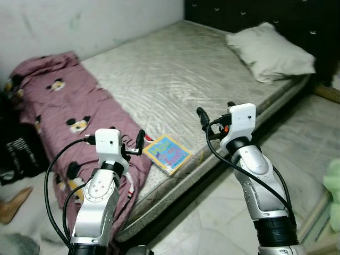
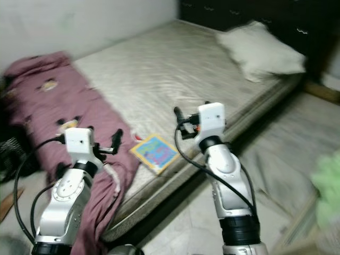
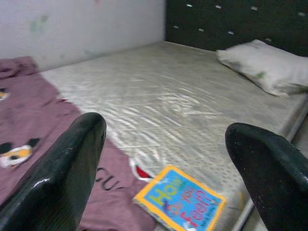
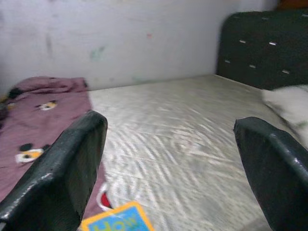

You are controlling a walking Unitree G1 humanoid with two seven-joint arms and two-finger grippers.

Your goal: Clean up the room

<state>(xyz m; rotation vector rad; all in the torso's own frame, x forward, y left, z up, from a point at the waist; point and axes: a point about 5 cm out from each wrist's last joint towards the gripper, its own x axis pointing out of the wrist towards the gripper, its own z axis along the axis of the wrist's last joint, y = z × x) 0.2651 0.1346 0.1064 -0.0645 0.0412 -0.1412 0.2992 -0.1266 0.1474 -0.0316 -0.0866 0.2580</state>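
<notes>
- Bed (image 1: 175, 69) with bare grey mattress runs along white wall (image 1: 79, 21), dark headboard (image 1: 255, 13) at far end.
- Pillow (image 1: 271, 53) lies at headboard end, near mattress edge.
- Maroon blanket (image 1: 58, 117) with cartoon mouse print bunched at foot end, draping over near edge toward floor.
- Book (image 1: 167, 154), blue cover with yellow border, flat on mattress at near edge, just beside blanket, touching or almost touching it.
- Left gripper (image 1: 139, 142) raised over blanket edge, just left of book, jaws spread wide, holding nothing.
- Right gripper (image 1: 204, 119) raised over mattress, right of and beyond book, jaws also released, empty.
- Left wrist view: book (image 3: 180, 204) low between the two fingers (image 3: 62, 173).
- Green thing (image 1: 333, 191) on floor at right, blurred.
- Dark bag (image 1: 18, 154) on floor by blanket, left.
</notes>
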